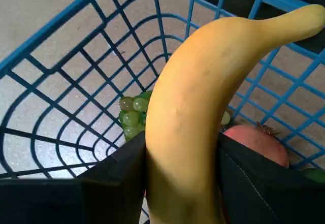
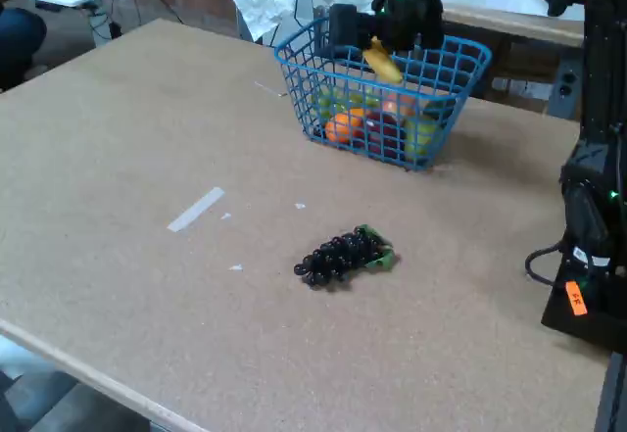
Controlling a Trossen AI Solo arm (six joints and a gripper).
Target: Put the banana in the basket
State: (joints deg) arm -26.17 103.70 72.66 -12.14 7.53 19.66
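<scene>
In the wrist view the yellow banana (image 1: 203, 107) fills the middle, clamped between my gripper's (image 1: 183, 183) two black fingers (image 1: 119, 183), with its stem tip pointing to the upper right. Behind it lies the blue wire basket (image 1: 76, 82), and green grapes (image 1: 133, 113) and a red fruit (image 1: 256, 141) rest on its floor. From the fixed view, the banana (image 2: 381, 62) hangs in my gripper (image 2: 385, 50) just above the open top of the basket (image 2: 431, 133) at the far side of the table.
A bunch of dark grapes (image 2: 343, 254) lies on the brown table in front of the basket. A strip of white tape (image 2: 195, 209) is stuck to the left of it. The arm's black base (image 2: 593, 236) stands at the right edge. An orange fruit (image 2: 345, 125) shows through the mesh.
</scene>
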